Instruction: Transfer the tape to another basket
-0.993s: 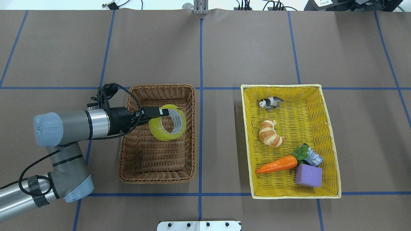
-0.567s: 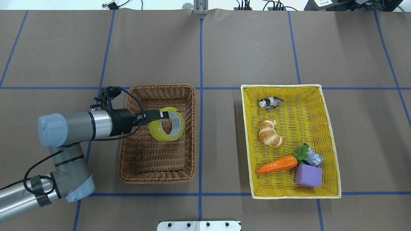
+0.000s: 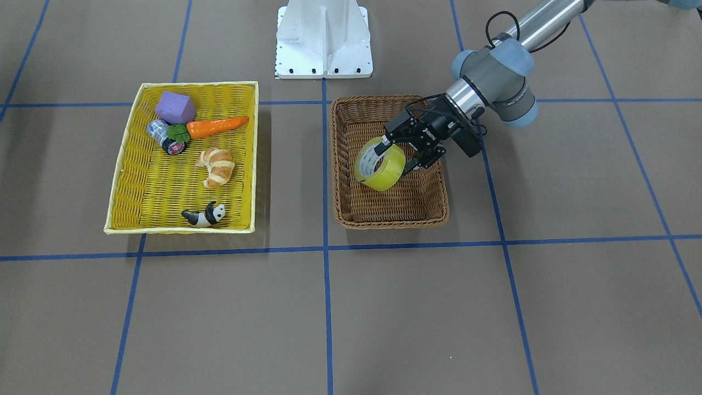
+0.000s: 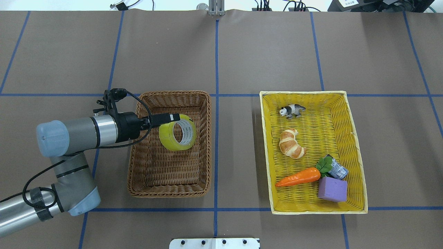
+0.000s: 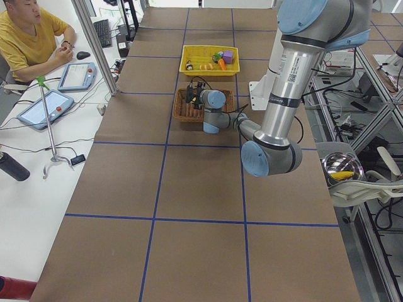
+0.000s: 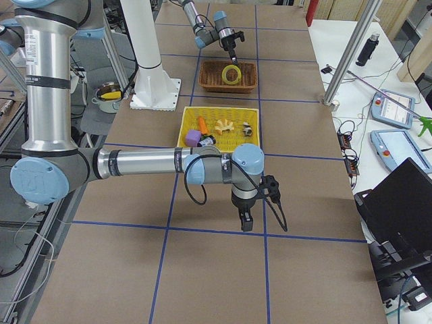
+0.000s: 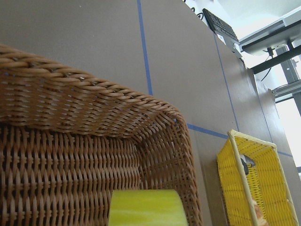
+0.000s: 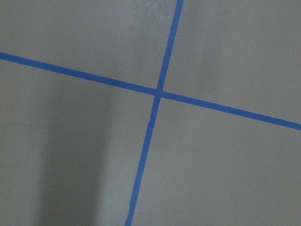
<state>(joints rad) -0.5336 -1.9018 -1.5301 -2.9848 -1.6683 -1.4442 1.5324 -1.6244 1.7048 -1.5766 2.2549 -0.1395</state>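
Inside the dark brown wicker basket (image 4: 205, 145), in the half farther from the robot, the yellow packing tape roll (image 4: 167, 137) sits tilted on edge, with the left gripper (image 4: 174, 118) opening beside its upper wall. The right gripper (image 6: 244, 221) hangs over the table (image 6: 202, 270) beyond the yellow basket (image 4: 357, 155). I cannot tell whether its fingers are apart or together.

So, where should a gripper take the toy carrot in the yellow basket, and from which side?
Grip the carrot at the middle of its orange body, from straight above, fingers closing across its width. It lies flat, and its leafy end is crowded by the purple block and the sushi roll, so the free middle seems easiest.
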